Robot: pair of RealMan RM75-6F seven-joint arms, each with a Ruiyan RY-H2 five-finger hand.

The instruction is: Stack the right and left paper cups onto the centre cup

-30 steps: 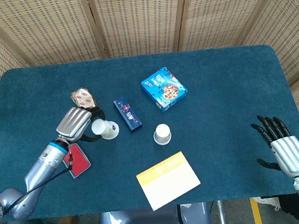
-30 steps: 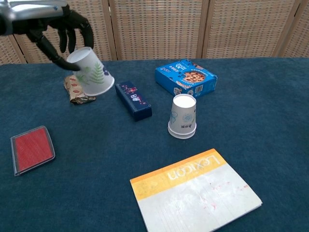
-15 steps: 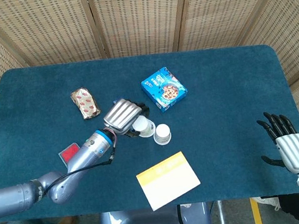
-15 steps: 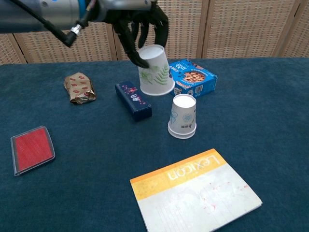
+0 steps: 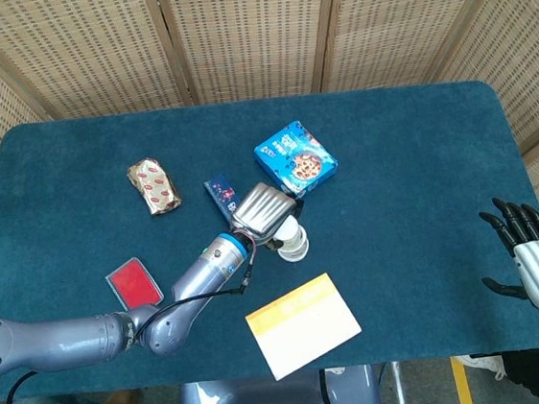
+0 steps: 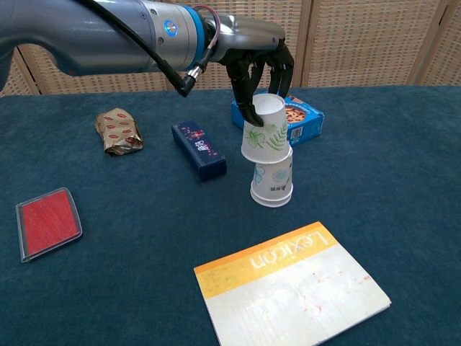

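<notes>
Since a moment ago your left hand [image 6: 258, 72] has carried the fern cup [image 6: 265, 135] over the centre cup [image 6: 272, 184] mid-surface, fingers grasping its top, only partly seated and tilted. Release now and it may tip off. Your right hand [image 5: 538, 262] idles, fingers spread.

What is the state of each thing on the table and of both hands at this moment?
Fern-print paper cup: upside down, held by left hand, over the centre cup.
Centre paper cup: upside down on table.
Left hand: grips the fern-print cup.
Right hand: holds nothing, fingers apart.
Biscuit box: closed, flat.
Lexicon book: closed, flat.
Dark blue box: closed, lying flat.
</notes>
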